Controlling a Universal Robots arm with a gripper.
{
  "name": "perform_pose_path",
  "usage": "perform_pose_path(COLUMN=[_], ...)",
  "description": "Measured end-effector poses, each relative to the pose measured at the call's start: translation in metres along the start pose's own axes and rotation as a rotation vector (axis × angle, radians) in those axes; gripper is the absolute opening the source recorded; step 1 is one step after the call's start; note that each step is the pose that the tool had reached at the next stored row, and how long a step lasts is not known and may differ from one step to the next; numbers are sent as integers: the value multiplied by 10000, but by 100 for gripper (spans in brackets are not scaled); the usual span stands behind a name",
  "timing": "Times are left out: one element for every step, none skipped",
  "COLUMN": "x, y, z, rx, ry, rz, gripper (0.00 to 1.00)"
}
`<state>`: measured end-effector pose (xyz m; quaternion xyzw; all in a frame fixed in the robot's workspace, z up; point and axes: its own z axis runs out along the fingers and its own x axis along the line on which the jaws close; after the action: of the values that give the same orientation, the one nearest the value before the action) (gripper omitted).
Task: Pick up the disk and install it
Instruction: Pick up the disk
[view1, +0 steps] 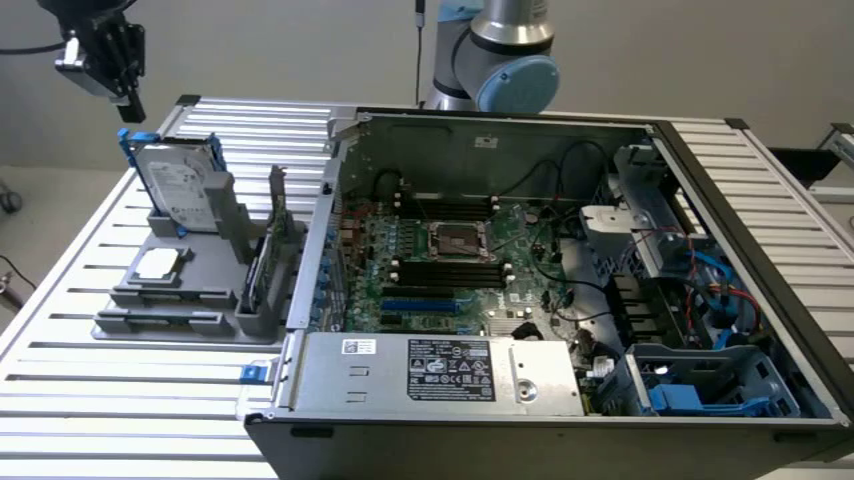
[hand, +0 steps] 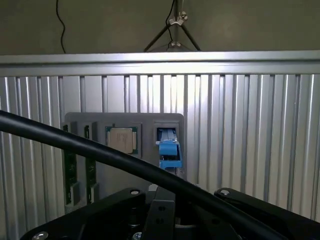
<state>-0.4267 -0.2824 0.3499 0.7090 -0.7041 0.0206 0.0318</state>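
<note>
Hovering above the grey fixture (view1: 147, 325), the gripper (view1: 130, 108) was fully closed, jaws together, nothing in them. The disk (view1: 180, 180) stood upright on edge in a slot at the fixture's far end, below the gripper and clear of it. Wrist view looked down on the fixture: blue carrier bracket (hand: 168, 152) edge-on, CPU chip (hand: 121, 140) flat in the fixture pocket just beside it, black cable (hand: 100, 156) crossing in front. Two cards (view1: 274, 250) stood in the fixture's side slots. The open PC case (view1: 454, 150) sat just beside the fixture, on the exterior view's right.
</note>
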Motion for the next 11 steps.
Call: perform_pose_path(x=[0,0,0,0,0,0,0,-1,0,0,0], y=[0,0,0,0,0,0,-1,-4,-7,-12,-15], z=[0,0,0,0,0,0,0,0,0,-1,-1], rx=[2,3,3,4,4,5,5,6,6,6,7], ry=[1,1,1,1,1,1,1,1,2,2,2], rz=[-23,-28,-33,-38,-43,-49,-53,-56,-61,-66,-69], gripper=[11,11,12,12,17,17,30,30,36,36,42])
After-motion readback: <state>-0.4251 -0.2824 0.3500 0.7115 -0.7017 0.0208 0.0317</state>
